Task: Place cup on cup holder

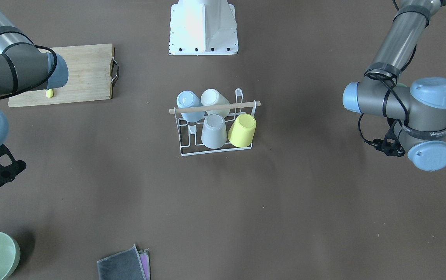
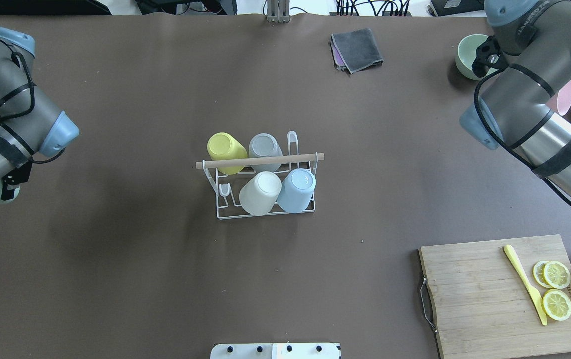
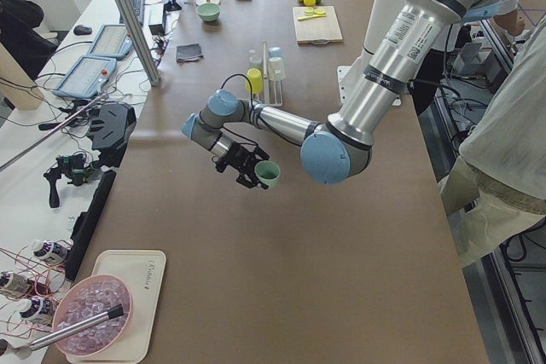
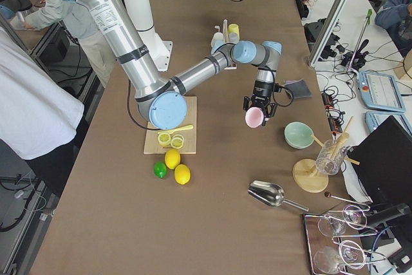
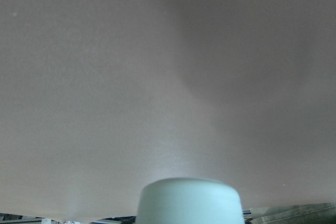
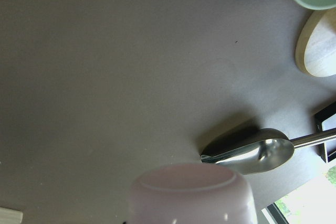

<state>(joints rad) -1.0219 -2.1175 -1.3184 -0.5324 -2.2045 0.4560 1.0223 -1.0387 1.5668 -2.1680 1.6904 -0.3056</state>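
White wire cup holder [image 2: 265, 215], wooden rod [image 2: 260, 161] on top, carries 4 upturned cups [image 2: 260, 193]. The left gripper [image 3: 258, 172] clamps 1 mint cup [image 3: 269, 174]; the right gripper [image 4: 257, 109] clamps 1 pink cup [image 4: 253, 118].

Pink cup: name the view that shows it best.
Exterior right: the whole pink cup shows, unobstructed. Right wrist crops the cup; overhead shows a sliver behind the right arm; elsewhere, nothing clear.
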